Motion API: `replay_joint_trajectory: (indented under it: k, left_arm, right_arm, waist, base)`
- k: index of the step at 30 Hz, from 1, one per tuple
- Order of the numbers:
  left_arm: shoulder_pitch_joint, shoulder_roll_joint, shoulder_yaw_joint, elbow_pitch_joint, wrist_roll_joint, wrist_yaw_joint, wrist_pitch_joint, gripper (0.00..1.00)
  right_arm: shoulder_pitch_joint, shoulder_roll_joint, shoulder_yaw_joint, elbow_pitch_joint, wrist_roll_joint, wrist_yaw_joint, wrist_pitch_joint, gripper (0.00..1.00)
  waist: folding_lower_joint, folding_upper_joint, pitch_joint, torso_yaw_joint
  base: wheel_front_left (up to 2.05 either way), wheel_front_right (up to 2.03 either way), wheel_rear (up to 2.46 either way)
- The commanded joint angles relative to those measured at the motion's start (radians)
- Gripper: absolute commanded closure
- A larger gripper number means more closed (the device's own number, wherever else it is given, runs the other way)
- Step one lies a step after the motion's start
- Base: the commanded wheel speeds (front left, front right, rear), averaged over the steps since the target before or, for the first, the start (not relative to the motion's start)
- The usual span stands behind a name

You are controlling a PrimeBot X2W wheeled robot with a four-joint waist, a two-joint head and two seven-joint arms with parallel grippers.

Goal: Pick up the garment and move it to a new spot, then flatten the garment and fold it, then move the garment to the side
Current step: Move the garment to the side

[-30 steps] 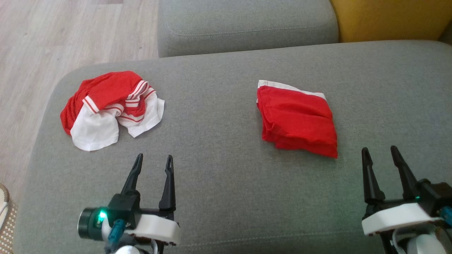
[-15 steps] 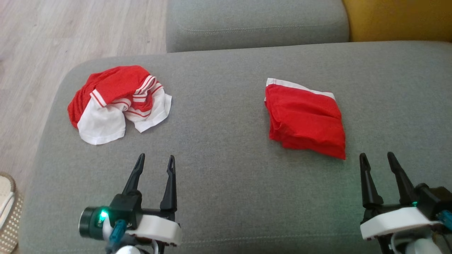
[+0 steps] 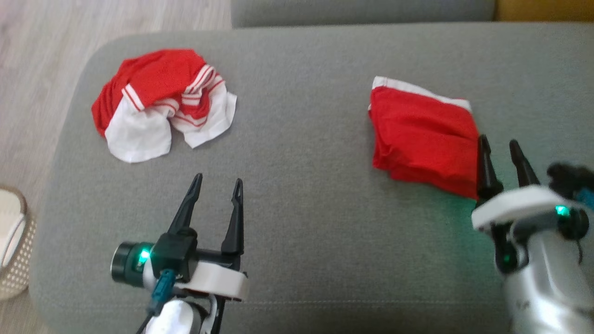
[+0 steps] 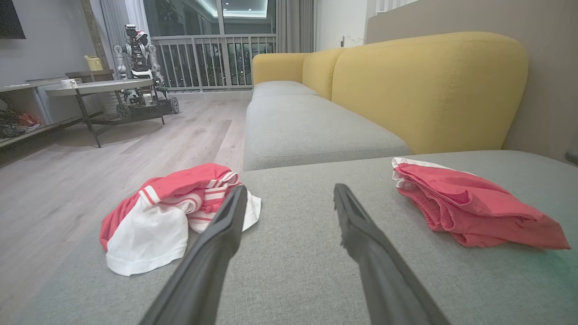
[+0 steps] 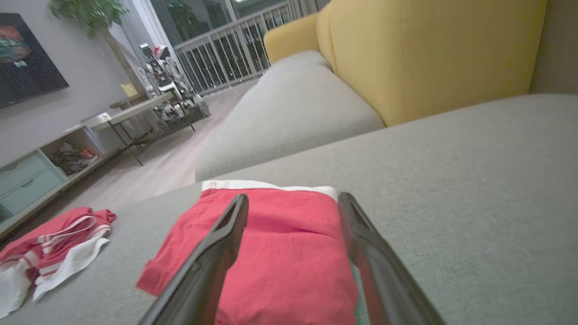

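A crumpled red and white garment [image 3: 162, 102] lies at the far left of the grey seat cushion [image 3: 301, 185]; the left wrist view has this crumpled garment [image 4: 167, 212] just left of the fingers. A folded red garment with a white band [image 3: 422, 132] rests to the right. My left gripper [image 3: 218, 178] is open over bare cushion, short of the crumpled garment. My right gripper [image 3: 497, 140] is open at the folded garment's right edge. In the right wrist view the folded garment [image 5: 289, 243] lies between and below the open right gripper [image 5: 293, 196].
The cushion's left edge drops to wooden floor [image 3: 28, 69]. A pale woven thing [image 3: 11, 241] sits on the floor at lower left. A second grey seat [image 4: 307, 131] and yellow backrest [image 4: 429, 85] lie beyond. A table [image 4: 99, 88] and another robot [image 4: 135, 54] stand far off.
The head camera has tilted, so the whole picture shifted. My right gripper has moved forward, from short of the folded garment to its right edge. Both grippers stay open.
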Motion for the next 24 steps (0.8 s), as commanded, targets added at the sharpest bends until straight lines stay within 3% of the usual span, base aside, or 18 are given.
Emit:
replay_joint_trajectory:
  k: [1,9,19,20,21,22,24]
  left_arm:
    - [-0.049,0.0,0.025,-0.038,0.004,0.004,-0.005,0.0]
    - [-0.091,-0.001,-0.021,-0.038,-0.019,0.014,-0.005,0.0]
    - [-0.12,-0.001,-0.034,-0.031,-0.022,0.022,-0.005,0.0]
    - [-0.122,-0.001,-0.034,-0.031,-0.022,0.023,-0.005,0.0]
    - [-0.124,-0.001,-0.034,-0.03,-0.021,0.023,-0.005,0.0]
    - [-0.127,-0.001,-0.032,-0.03,-0.022,0.025,-0.005,0.0]
    - [-0.127,-0.001,-0.028,-0.03,-0.021,0.027,-0.005,0.0]
  right_arm:
    - [-0.05,-0.012,0.01,0.001,-0.009,0.0,0.016,0.0]
    - [-0.267,-0.089,-0.108,0.307,-0.069,0.0,0.118,0.0]
    - [-0.389,-0.125,-0.086,0.535,-0.096,0.0,0.208,0.0]
    - [-0.394,-0.126,-0.078,0.551,-0.1,0.0,0.218,0.21]
    - [-0.4,-0.126,-0.067,0.564,-0.102,0.0,0.225,0.74]
    - [-0.408,-0.131,-0.053,0.574,-0.102,0.0,0.215,1.0]
    - [-0.412,-0.139,-0.03,0.577,-0.107,0.0,0.201,1.0]
  waist:
    - [0.0,0.0,0.031,0.019]
    - [0.0,0.0,0.099,0.062]
    - [0.0,0.0,0.139,0.075]
    - [0.0,0.0,0.141,0.074]
    - [0.0,0.0,0.143,0.073]
    - [0.0,0.0,0.146,0.068]
    - [0.0,0.0,0.147,0.058]
  base:
    - [0.0,0.0,0.0]
    - [0.0,0.0,0.0]
    - [0.0,0.0,0.0]
    - [0.0,0.0,0.0]
    - [0.0,0.0,0.0]
    - [0.0,0.0,0.0]
    - [0.0,0.0,0.0]
